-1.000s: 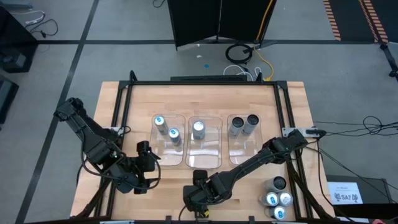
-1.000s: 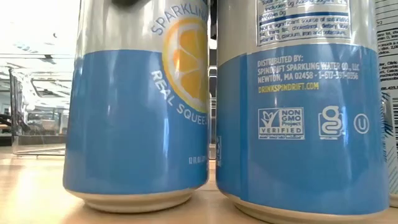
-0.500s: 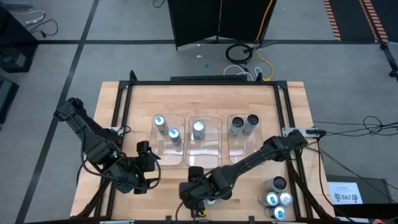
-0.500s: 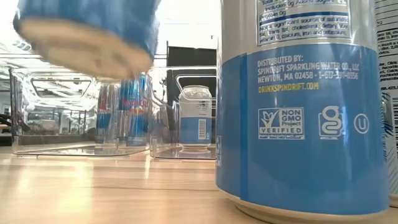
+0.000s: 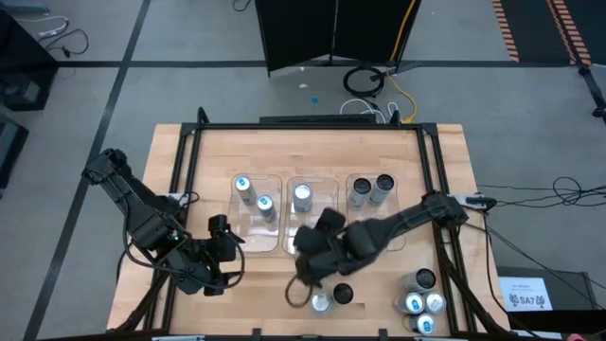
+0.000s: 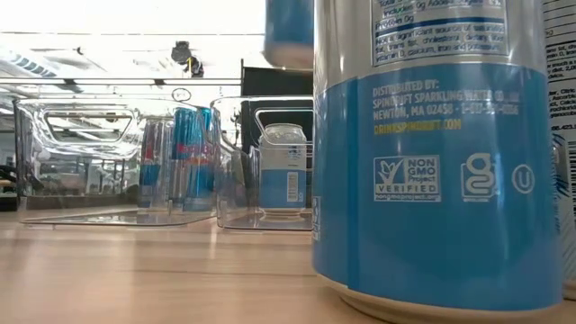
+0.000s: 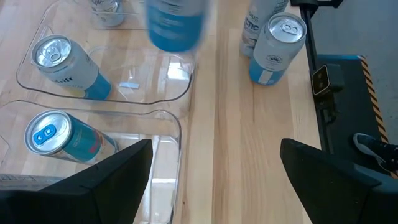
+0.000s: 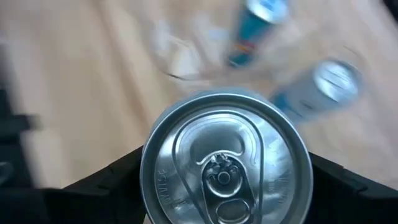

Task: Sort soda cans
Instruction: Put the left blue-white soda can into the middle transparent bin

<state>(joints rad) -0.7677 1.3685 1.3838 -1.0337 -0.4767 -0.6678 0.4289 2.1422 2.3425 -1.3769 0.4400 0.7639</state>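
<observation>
The left gripper sits near the table's front-left corner, just beside the left tray; its fingers stand wide apart with nothing between them. That tray holds two blue-topped cans, the middle tray one silver-topped can, and the right tray two dark-topped cans.

The right gripper hangs over the front of the middle tray, clamped on a held can whose silver top fills the right wrist view; from above, the arm hides that can. In the low view only its blue bottom shows, cut off by the top edge, and in the left wrist view it is a blur.

Two front cans stand at the front edge. One fills the low view. Four more cans cluster at the front-right corner.
</observation>
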